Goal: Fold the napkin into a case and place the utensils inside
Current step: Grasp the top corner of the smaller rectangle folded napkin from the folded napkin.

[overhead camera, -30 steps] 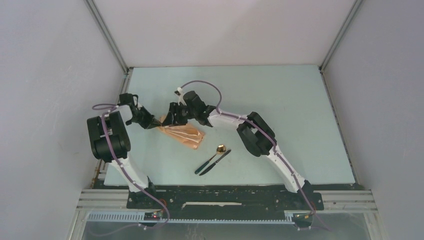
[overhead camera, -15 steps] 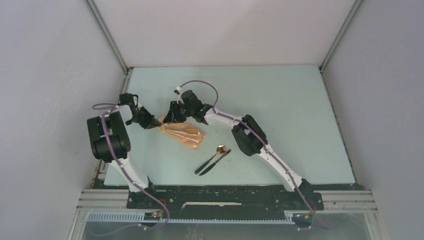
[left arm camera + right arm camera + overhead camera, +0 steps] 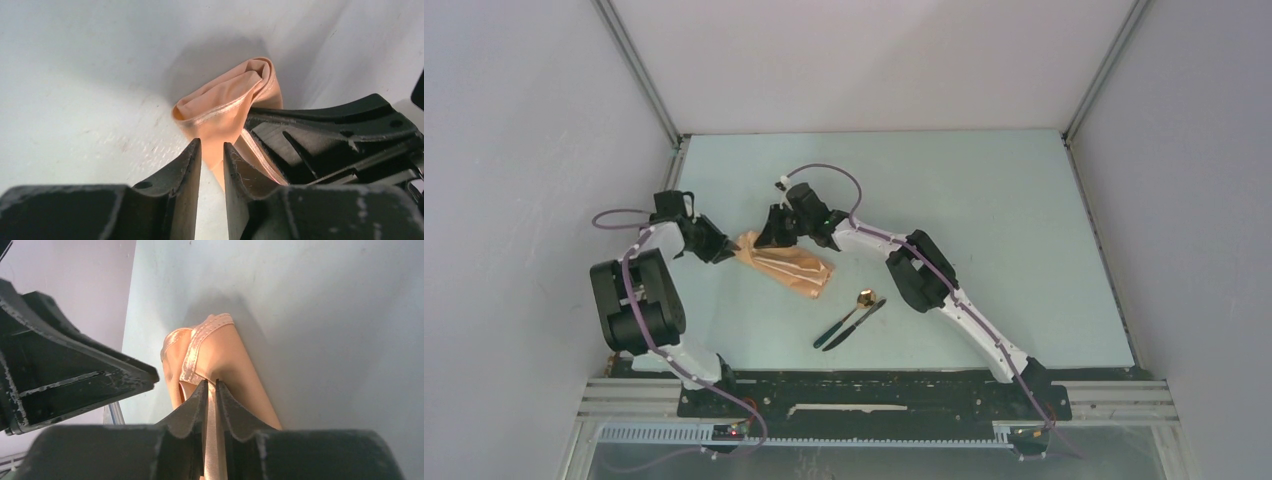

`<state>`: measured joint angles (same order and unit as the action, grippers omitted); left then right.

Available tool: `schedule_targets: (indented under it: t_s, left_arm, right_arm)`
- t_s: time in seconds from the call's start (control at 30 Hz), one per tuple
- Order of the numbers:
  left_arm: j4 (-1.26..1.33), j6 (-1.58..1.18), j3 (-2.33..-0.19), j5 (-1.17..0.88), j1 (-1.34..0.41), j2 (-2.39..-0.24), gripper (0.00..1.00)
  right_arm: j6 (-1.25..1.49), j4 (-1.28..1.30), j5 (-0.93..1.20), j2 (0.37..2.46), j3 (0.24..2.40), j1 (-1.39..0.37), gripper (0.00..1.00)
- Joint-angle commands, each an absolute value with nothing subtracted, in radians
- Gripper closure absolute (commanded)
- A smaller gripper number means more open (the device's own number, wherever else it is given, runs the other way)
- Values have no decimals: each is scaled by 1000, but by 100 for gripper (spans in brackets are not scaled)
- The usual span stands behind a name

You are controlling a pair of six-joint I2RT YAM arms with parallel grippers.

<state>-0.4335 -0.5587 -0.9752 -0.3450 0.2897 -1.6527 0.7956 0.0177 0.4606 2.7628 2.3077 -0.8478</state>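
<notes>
The folding step is nearly done, as I judge it. The napkin (image 3: pixel 792 270) lies on the table (image 3: pixel 984 200) left of centre as a narrow folded strip, its length running from ten o'clock to four o'clock.

The right gripper (image 3: pixel 762 240) sits on the strip's upper end, from the twelve o'clock side. In the right wrist view its jaws are almost together, with a band of hemmed cloth pinched between them.

The left gripper (image 3: pixel 727 247) is at the same end from the nine o'clock side. Its jaws stand a narrow slit apart. The cloth's edge shows in the gap, but nothing looks gripped.

The spoon (image 3: pixel 844 320) and knife (image 3: pixel 856 324) lie side by side at about four o'clock from the napkin, near it but untouched.

The next move probably calls for tidying or lifting that end to open the pocket. The thin cloth must not be dragged out of its folds. Then one arm has to reach for the utensils.
</notes>
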Motion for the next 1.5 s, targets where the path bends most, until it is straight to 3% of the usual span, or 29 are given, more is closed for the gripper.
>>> schedule_targets:
  t_s: [0.0,0.23,0.6,0.87,1.2,1.47]
  left_arm:
    - [-415,-598,-935,-307,311,-1586,74]
    - [-348,-632,-877,-337,309,-1682,82]
    - [-324,-617,-888,-311,308,-1706,80]
    - [-331,-604,-919,-313,297,-1736,78]
    - [-416,-572,-913,-232,289,-1617,73]
    - [-439,-614,-972,-266,288,-1558,77]
  right_arm:
    - [824,28,426,2759,2292,-858,84]
    - [794,66,417,2763,2323,-877,90]
    - [765,182,378,2827,2473,-910,95]
    - [832,116,439,2879,2523,-915,95]
    - [856,96,511,2881,2506,-891,96]
    - [867,85,506,2863,2471,-881,99]
